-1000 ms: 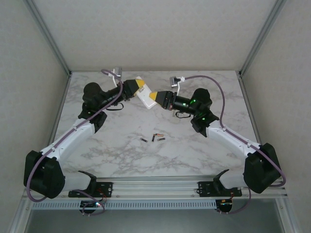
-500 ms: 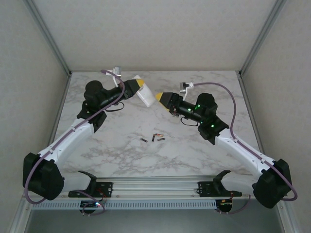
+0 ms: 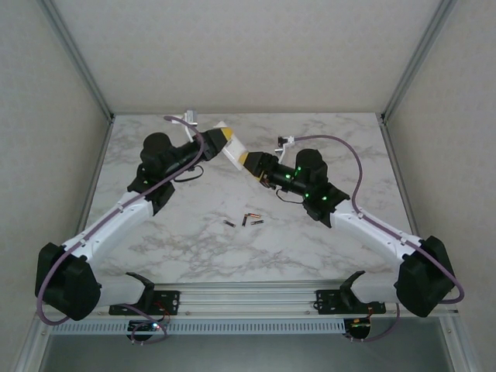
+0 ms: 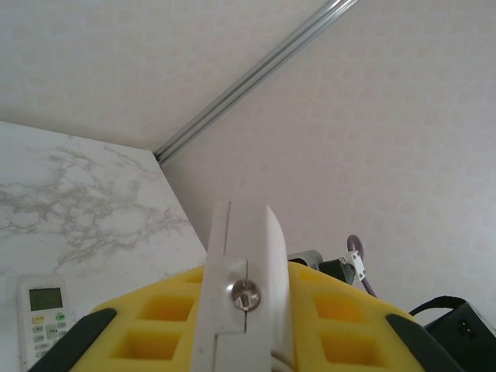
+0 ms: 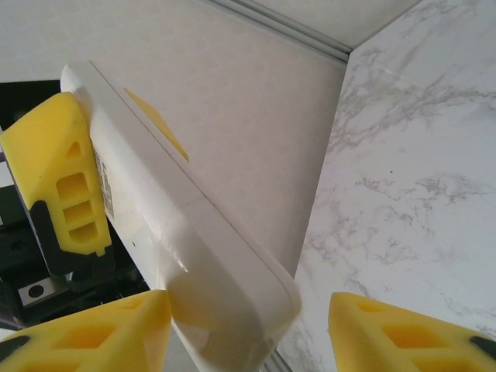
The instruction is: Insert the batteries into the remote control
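Swinging back in after pulling away, the right gripper is standing open astride the free end of the remote control, not pinching it, while the left gripper is clamping the other end aloft; the batteries are lying untouched on the table below, so loading is probably waiting on the cover.

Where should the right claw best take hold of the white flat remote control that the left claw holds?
Probably the free rounded end of the white flat remote control, coming along its length from the side opposite the left claw. That claw clamps the far end, and the open right claw has the near end between its fingers.
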{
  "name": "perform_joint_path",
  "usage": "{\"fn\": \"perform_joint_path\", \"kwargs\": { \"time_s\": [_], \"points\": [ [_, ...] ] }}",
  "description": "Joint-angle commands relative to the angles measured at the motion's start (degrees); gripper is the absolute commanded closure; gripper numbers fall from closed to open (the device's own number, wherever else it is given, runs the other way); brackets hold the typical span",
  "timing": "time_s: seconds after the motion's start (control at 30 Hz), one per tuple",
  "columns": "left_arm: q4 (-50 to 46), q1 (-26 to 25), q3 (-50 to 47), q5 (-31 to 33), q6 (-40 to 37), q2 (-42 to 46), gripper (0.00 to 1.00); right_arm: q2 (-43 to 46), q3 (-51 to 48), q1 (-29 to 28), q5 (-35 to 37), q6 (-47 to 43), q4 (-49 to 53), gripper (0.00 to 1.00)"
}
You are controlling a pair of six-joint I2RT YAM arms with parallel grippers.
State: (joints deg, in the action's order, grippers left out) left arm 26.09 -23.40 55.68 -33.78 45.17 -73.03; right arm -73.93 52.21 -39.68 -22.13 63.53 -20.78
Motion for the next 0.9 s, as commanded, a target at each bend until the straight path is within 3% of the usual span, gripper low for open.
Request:
{"fn": "perform_joint_path", "kwargs": {
  "time_s": [0.0,0.13,0.27,0.5,0.63,0.77,0.87],
  "points": [
    [4.8,-0.9,-1.0,0.1,0.8,1.5,1.00,-1.2,2.3,-0.6,1.6,-0.1,-1.3,0.41],
    [6.6,-1.0,-1.6,-0.8,2.8,1.4,1.00,-2.1,2.6,-0.6,2.4,-0.7,-0.6,0.42],
    [8.1,-0.9,-2.3,-0.8,4.2,1.7,1.00,-3.0,2.3,-0.6,2.2,-0.4,-1.1,0.59],
    [12.1,1.6,-3.9,0.2,9.2,2.8,1.00,-2.2,-1.5,-0.4,1.9,-0.3,-2.2,0.78],
    [13.8,1.9,-5.5,2.0,10.5,3.3,1.00,-1.2,-5.1,0.0,1.1,1.7,-5.8,0.79],
    [17.1,2.5,-7.0,2.6,13.4,2.7,1.00,0.7,-6.0,0.0,1.0,0.6,-4.3,0.70],
    [20.3,2.5,-7.8,1.7,16.0,1.6,1.00,1.5,-5.9,0.0,1.0,-0.5,-3.4,0.76]
  ]
}}
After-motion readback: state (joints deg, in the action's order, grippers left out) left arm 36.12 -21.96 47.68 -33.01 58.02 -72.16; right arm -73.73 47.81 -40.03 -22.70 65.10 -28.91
